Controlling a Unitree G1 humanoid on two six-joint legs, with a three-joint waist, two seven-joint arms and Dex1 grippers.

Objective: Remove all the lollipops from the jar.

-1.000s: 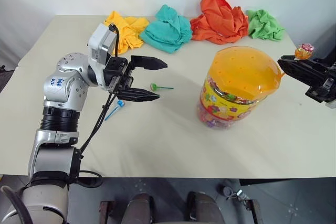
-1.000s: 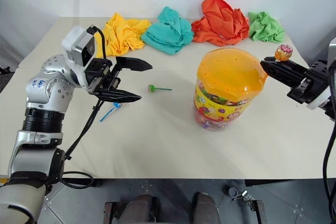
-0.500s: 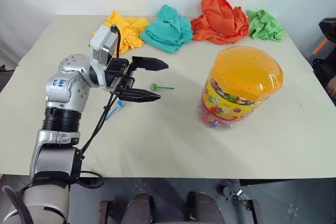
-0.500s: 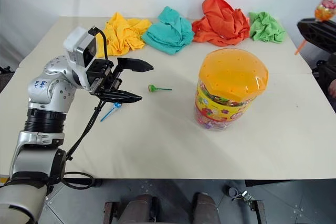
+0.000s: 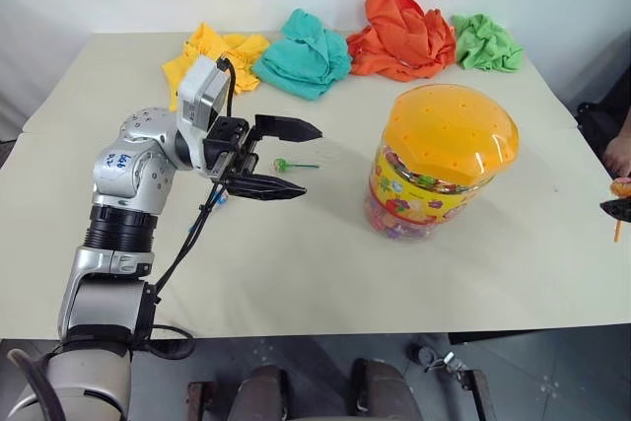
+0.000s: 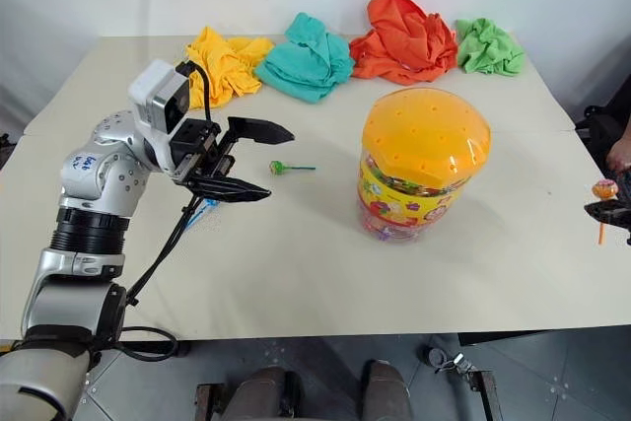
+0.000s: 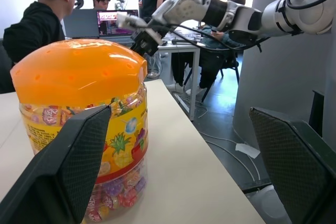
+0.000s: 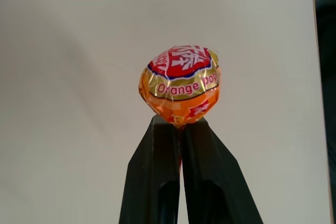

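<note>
The jar [image 5: 442, 173], a clear tub with a domed orange lid, stands right of the table's middle. One lollipop [image 8: 179, 84] in an orange wrapper sits above the tips of my right gripper [image 6: 603, 208], which is shut on its orange stick at the table's right edge. A green-stick lollipop [image 6: 280, 168] lies on the table left of the jar. Just under my left arm lies a blue-stick lollipop [image 5: 217, 199], partly hidden. My left gripper [image 5: 309, 162] hovers open over the green-stick one, pointing at the jar [image 7: 79, 103], with nothing between its fingers [image 7: 68, 166].
Yellow [image 5: 212, 51], teal [image 5: 306, 54], orange [image 5: 402, 35] and green [image 5: 485, 41] cloths lie crumpled along the table's far edge. In the left wrist view, people sit at desks beyond the table and my right arm [image 7: 210, 11] reaches across the background.
My right gripper, shut on the orange lollipop, swung from beside the jar's lid out to the right, then down to the table's right edge. The left arm stayed put.
</note>
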